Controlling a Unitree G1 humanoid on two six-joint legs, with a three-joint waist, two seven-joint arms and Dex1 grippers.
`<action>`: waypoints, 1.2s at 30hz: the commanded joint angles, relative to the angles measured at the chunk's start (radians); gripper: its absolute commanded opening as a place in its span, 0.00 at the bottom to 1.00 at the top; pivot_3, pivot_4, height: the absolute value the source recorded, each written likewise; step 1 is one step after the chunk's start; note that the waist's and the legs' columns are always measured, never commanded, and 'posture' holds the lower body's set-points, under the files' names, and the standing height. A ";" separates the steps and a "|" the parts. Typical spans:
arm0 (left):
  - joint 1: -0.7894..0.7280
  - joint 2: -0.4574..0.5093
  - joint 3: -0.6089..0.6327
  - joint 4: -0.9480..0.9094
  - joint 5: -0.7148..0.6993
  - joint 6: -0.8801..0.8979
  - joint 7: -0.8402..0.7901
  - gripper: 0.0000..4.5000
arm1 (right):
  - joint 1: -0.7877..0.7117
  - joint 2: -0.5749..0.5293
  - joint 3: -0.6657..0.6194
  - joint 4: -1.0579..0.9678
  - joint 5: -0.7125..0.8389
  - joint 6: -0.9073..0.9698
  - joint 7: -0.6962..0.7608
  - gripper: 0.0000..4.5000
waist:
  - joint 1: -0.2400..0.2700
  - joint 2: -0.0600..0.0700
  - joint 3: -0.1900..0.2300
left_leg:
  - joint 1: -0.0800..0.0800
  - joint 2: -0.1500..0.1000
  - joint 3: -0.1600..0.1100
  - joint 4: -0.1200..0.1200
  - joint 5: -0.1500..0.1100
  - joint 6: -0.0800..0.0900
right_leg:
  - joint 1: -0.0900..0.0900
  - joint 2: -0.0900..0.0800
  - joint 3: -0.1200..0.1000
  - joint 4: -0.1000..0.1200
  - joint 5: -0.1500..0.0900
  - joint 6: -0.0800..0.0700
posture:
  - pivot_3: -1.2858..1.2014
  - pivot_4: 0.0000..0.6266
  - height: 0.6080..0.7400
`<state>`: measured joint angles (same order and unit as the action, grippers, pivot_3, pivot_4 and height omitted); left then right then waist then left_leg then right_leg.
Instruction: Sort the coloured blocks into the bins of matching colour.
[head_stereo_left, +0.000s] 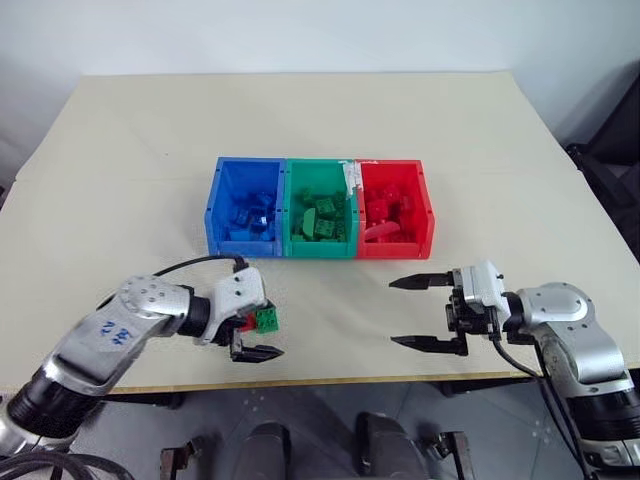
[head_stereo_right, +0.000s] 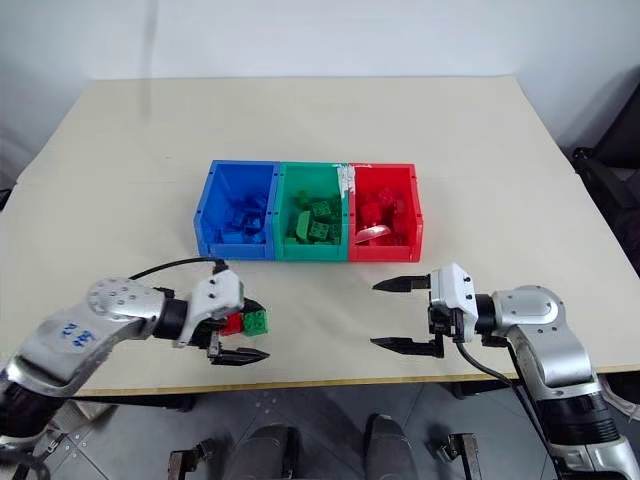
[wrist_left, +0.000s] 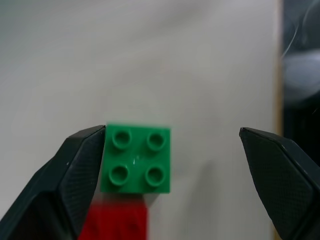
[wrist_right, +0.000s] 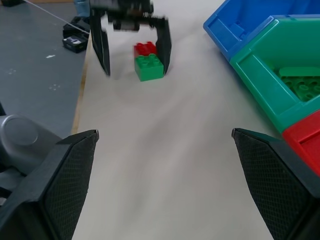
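A wide beige table (head_stereo_left: 330, 130) is seen from above, its near corners cut off by the frame. Near the middle of the table, three joined open bins are set in a row: a blue bin (head_stereo_left: 222, 205) toward the left edge, a green bin (head_stereo_left: 320, 168) in the centre and a red bin (head_stereo_left: 424, 200) toward the right edge. Each bin is partly filled with bricks of its own colour, heaped so that single pieces are hard to count. A pale scrap on the wall between the green and red bins cannot be identified.

Near the front edge, toward the left, the left gripper (head_stereo_left: 258, 328) is held low over the table with its fingers spread wide apart. A green brick (wrist_left: 135, 159) lies flat on the table between them, studs up, just beside one finger; whether it is touched cannot be told. A red brick (wrist_left: 118, 220) is pressed against it, largely hidden by the gripper.

Near the front edge, toward the right, the right gripper (head_stereo_left: 418, 313) is pointed left with its fingers wide apart and nothing between them.
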<state>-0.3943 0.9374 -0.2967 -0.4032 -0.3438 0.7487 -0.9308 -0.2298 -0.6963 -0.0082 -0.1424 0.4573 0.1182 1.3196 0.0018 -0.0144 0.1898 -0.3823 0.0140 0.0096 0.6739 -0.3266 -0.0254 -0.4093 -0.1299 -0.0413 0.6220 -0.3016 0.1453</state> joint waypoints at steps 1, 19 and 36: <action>-0.026 -0.013 -0.035 0.036 0.071 0.004 0.012 1.00 | 0.022 -0.008 -0.034 -0.064 0.025 0.011 -0.036 0.99 | 0.004 0.000 0.000 | 0.000 0.000 0.000 0.001 0.000 0.000 | 0.000 0.000 0.000 0.000 0.000 0.000 | 0.52 0.24 1.00; -0.152 -0.245 0.135 0.144 0.027 -0.143 0.042 0.33 | 0.051 0.044 -0.123 -0.079 0.068 0.018 -0.218 1.00 | 0.028 0.000 0.000 | -0.004 -0.001 -0.003 0.010 -0.001 0.003 | 0.001 0.000 0.000 0.002 0.002 0.003 | 0.52 0.24 1.00; -0.547 -0.590 0.159 0.824 0.202 -0.581 0.170 0.62 | 0.116 0.149 -0.248 -0.209 0.070 0.020 -0.522 1.00 | 0.020 0.000 0.000 | -0.005 -0.002 0.001 0.010 -0.001 0.003 | 0.000 -0.001 0.000 0.000 0.003 0.005 | 0.52 0.24 1.00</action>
<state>-0.9336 0.3484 -0.1693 0.4473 -0.1346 0.1949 -0.7586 -0.1177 -0.5352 -0.2424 -0.3051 0.5185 0.1501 0.8013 0.0218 -0.0145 0.1899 -0.3872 0.0124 0.0107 0.6835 -0.3279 -0.0224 -0.4099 -0.1306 -0.0415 0.6219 -0.2988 0.1505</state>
